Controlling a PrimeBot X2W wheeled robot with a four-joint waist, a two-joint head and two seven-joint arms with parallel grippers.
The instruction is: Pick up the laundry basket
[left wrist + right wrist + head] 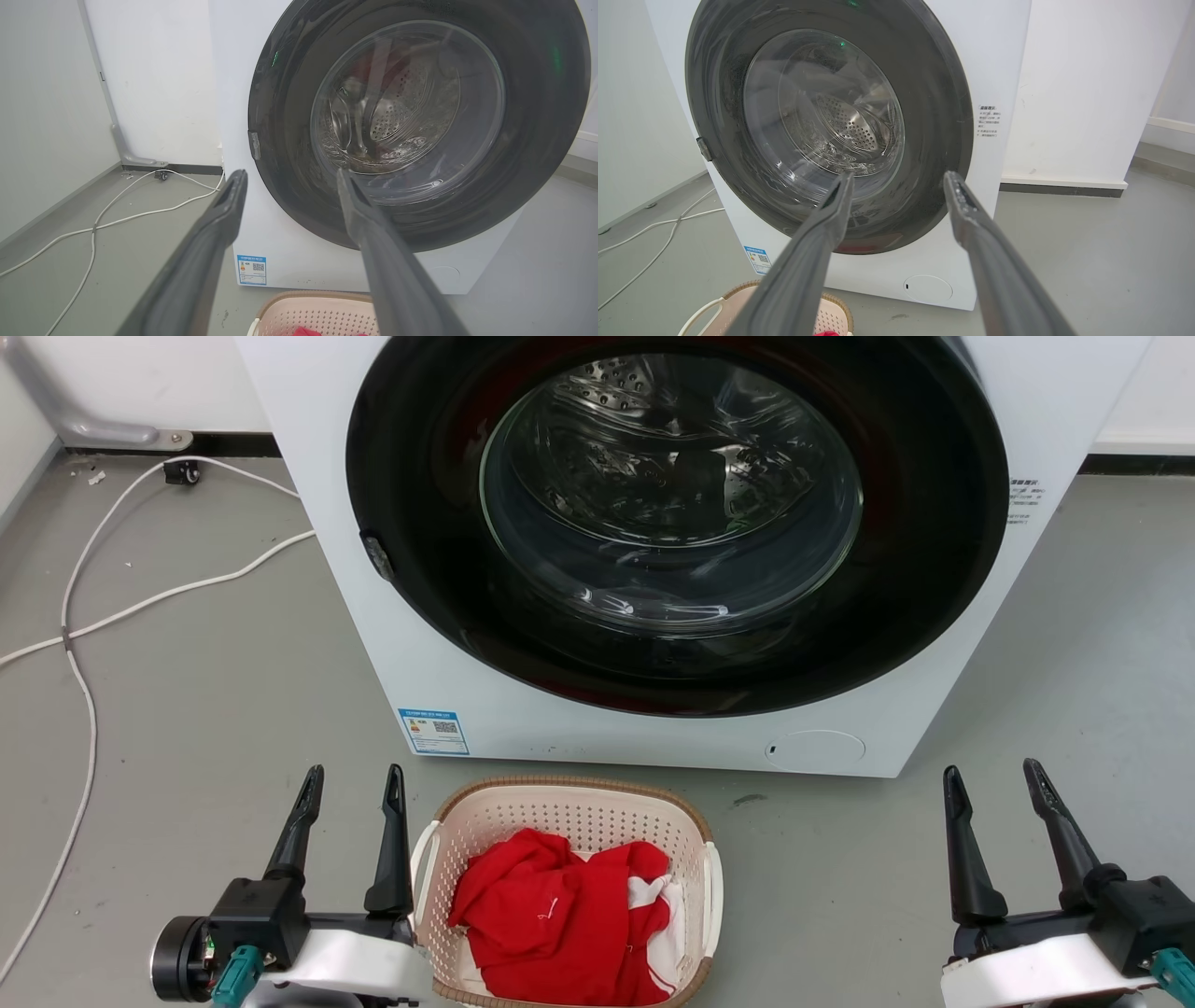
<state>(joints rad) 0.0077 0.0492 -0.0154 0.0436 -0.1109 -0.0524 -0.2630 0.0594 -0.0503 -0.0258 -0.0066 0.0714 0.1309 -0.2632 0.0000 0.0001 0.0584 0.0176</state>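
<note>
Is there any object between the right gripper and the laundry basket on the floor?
Nothing visible does. Only bare grey floor lies between the open right gripper and the laundry basket. The washing machine stands farther back, beyond both.

On the left gripper [356,775], shows two long black fingers [297,826], slim, tapering to blunt tips, thickening into a collar at the root; seats them on a boxy matt-black block [257,907] marked with a small cross; wraps the wrist behind in a smooth white rounded shell [359,966]; carries a teal plug [238,973] beneath and a black round cap [175,959] at the outer side, tiny coloured parts inside; repeats the same build on the right gripper [991,771], teal plug included; looks dull grey close up in the wrist views, a shallow groove along each finger, pale scuffs near one right tip.
</note>
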